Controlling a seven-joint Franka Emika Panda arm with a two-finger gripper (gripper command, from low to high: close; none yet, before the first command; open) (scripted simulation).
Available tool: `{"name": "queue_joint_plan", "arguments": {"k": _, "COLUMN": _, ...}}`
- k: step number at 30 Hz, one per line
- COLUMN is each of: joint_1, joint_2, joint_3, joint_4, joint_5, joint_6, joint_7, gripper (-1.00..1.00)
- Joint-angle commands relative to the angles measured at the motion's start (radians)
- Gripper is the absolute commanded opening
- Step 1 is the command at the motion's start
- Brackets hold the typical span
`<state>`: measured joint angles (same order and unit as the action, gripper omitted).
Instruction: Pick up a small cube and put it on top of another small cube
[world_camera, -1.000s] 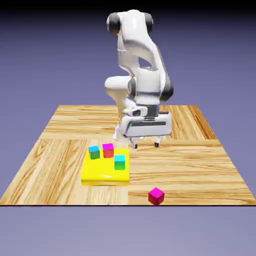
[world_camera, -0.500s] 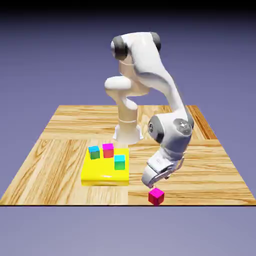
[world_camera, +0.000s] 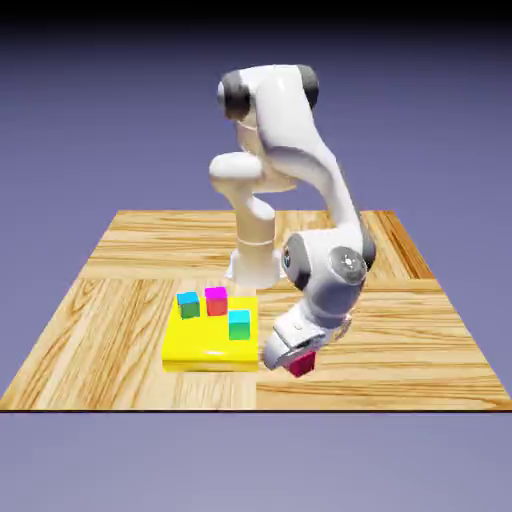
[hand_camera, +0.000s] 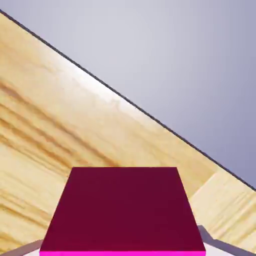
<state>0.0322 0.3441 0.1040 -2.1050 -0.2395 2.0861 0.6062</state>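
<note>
One wooden table (world_camera: 400, 350) before a blue-violet backdrop (world_camera: 430, 120).

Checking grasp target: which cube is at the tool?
The crimson-sided cube, between the tool's fingers; the other three sit on the yellow block.

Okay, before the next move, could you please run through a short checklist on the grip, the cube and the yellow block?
1. Gripper shut on crimson-sided cube: ok
2. Cube level in the grip: cannot tell
3. Yellow block resting flat on the table: ok
4. Held cube set on another cube: not ok, none beneath it
5. Three cubes standing on the yellow block: ok
</note>
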Motion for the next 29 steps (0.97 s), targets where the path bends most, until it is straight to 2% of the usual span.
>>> {"name": "queue_joint_plan", "arguments": {"k": 1, "joint_1": -0.013, "joint_2": -0.036, "joint_3": -0.015, "joint_4": -0.033, "joint_5": 0.009, "joint_6": -0.003, "joint_7": 0.018, "gripper": -1.0}}
{"name": "queue_joint_plan", "arguments": {"k": 19, "joint_1": -0.236, "joint_2": -0.676, "joint_3": -0.282, "joint_4": -0.605, "joint_5": 0.224, "joint_6": -0.067, "joint_7": 0.31, "gripper": -1.0}}
{"name": "queue_joint_plan", "arguments": {"k": 26, "joint_1": -0.23, "joint_2": -0.55, "joint_3": -0.286, "joint_4": -0.708, "joint_5": 0.245, "joint_6": 0.159, "joint_7": 0.29, "gripper": -1.0}}
{"name": "queue_joint_plan", "arguments": {"k": 27, "joint_1": -0.23, "joint_2": -0.55, "joint_3": -0.286, "joint_4": -0.708, "joint_5": 0.245, "joint_6": 0.159, "joint_7": 0.29, "gripper": 1.0}}
{"name": "queue_joint_plan", "arguments": {"k": 29, "joint_1": -0.231, "joint_2": -0.574, "joint_3": -0.285, "joint_4": -0.689, "joint_5": 0.241, "joint_6": 0.116, "joint_7": 0.293, "gripper": 1.0}}
